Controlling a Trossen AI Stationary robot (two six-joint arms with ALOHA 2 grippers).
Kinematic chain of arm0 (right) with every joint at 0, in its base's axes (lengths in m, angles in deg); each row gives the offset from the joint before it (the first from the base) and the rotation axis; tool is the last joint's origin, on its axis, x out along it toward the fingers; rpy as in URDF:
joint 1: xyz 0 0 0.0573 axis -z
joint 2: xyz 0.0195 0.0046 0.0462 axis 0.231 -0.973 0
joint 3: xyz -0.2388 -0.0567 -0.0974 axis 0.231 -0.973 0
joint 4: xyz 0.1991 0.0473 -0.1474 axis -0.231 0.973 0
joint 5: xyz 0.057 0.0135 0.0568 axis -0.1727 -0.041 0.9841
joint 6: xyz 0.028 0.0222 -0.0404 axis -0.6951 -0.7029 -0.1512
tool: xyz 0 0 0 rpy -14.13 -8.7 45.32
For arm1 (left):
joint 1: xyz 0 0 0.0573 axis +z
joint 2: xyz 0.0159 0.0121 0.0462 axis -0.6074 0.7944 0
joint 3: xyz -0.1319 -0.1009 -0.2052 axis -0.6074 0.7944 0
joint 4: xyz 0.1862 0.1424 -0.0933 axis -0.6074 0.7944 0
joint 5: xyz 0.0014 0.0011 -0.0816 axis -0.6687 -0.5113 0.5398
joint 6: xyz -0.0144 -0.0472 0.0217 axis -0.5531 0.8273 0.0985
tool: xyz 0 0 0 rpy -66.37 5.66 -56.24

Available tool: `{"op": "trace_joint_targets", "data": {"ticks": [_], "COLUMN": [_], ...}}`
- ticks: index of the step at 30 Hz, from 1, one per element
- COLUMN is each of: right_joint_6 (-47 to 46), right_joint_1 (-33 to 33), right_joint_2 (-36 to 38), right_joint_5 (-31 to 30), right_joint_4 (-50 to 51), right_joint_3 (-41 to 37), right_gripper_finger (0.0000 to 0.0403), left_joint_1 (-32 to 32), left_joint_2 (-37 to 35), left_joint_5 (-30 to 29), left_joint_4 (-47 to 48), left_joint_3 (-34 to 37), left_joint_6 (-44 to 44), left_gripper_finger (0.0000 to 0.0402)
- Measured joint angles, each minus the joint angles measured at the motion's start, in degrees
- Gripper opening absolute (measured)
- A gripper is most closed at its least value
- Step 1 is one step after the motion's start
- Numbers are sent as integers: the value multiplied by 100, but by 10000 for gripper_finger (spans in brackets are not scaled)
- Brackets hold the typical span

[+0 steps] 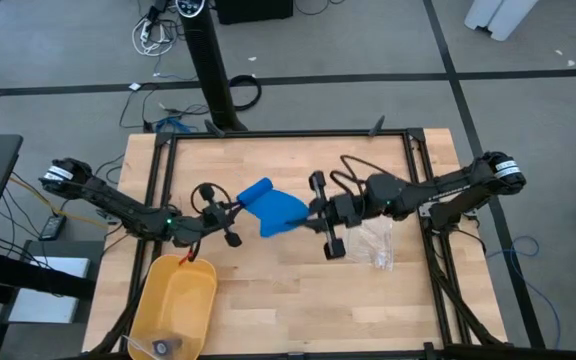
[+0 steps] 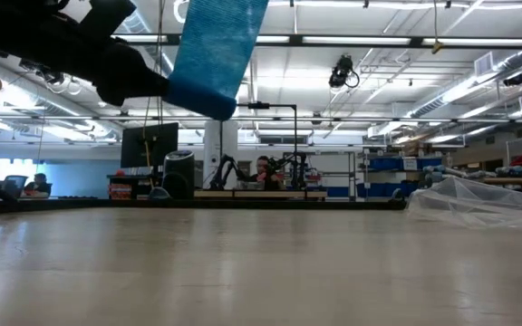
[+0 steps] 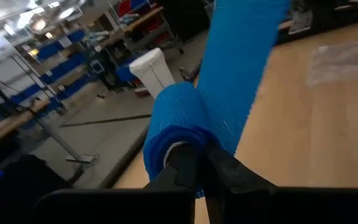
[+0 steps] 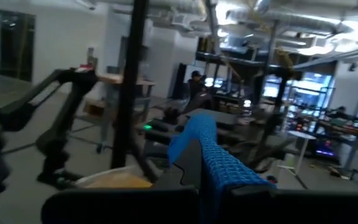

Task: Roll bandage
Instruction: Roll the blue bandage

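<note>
Wooden counter (image 1: 288, 300) carries both arms, meeting near its middle. Yellow bin (image 1: 173, 300) sits just below the left hand (image 1: 236, 207), at the counter's near-left edge. Clear plastic bag (image 1: 378, 243) lies directly beside the right hand (image 1: 313, 215), toward the right arm's base. Blue bandage (image 1: 273, 208) spans between the two hands, raised off the counter. Left hand is clamped on the rolled end (image 3: 176, 121), fingers nearly together. Right hand is closed tight on the flat loose end (image 4: 219, 165), pinching the fabric between its fingers.
</note>
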Motion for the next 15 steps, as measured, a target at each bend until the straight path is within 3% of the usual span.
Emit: {"op": "trace_joint_targets", "data": {"ticks": [7,15], "right_joint_6": [332,349], "right_joint_1": [-397,-617], "right_joint_2": [0,0], "right_joint_5": [-513,-535], "right_joint_4": [114,211], "right_joint_3": [0,0], "right_gripper_finger": [0,0], "left_joint_1": [-109,-342], "left_joint_2": [-925,-2132], "left_joint_5": [62,250], "left_joint_4": [-38,155], "left_joint_3": [2,2], "left_joint_6": [-627,-1075], "left_gripper_finger": [13,13]}}
